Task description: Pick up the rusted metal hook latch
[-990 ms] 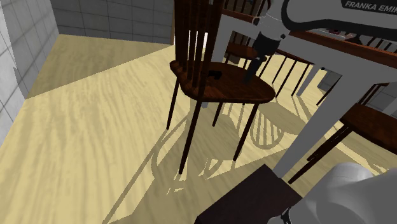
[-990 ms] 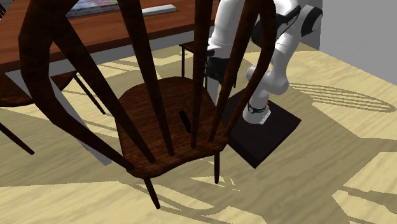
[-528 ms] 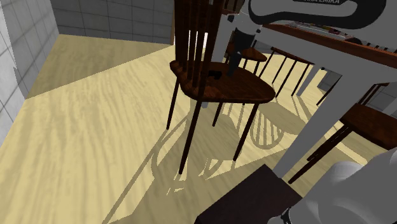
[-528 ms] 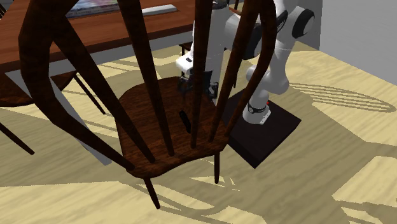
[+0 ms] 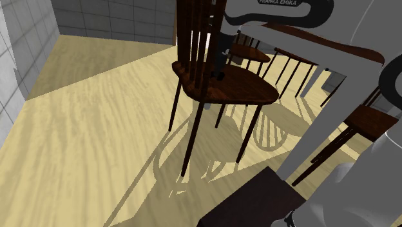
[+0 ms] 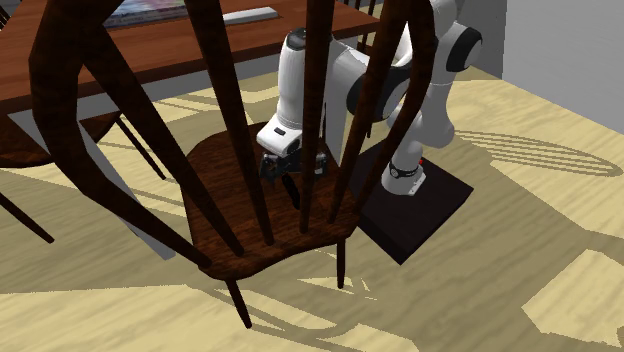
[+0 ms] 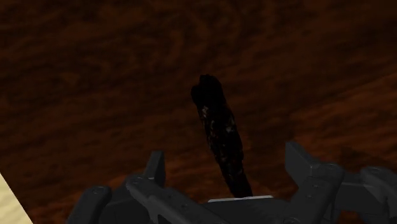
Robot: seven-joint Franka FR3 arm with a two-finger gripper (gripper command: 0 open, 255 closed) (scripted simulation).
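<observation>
**Operator:** How far along am I getting with this pickup?

**Spotter:** You are only closing in on it. The hook latch (image 7: 219, 130) is lying flat on the dark wooden chair seat (image 7: 89, 76). It is a slender, dark, mottled bar, and nothing is lifting it. Judging by that, your reach is nearly finished, and the closing and the raising are what is left.

**Operator:** Where is my tool sitting?

**Spotter:** Your gripper (image 7: 224, 153) is hanging right over the latch, pointing down at the seat. In the wrist view its fingers (image 7: 154, 170) are standing wide apart, one on each side of the bar. I am seeing bare wood between each finger and the latch, so you are gripping nothing.

**Operator:** Am I touching the seat?

**Spotter:** I cannot tell. In the second exterior view your white arm (image 6: 292, 75) is reaching down just behind the chair's back spindles (image 6: 238, 120). The fingertips are looking very near the wood, but the spindles are crossing in front of them.

**Operator:** Is the line-up working?

**Spotter:** I am reading it as good. The bar is running lengthwise through the gap, so you would be closing across its narrow width. It is thin and low on the seat, though, so I am guessing you need to be nearly down on the wood.
</observation>
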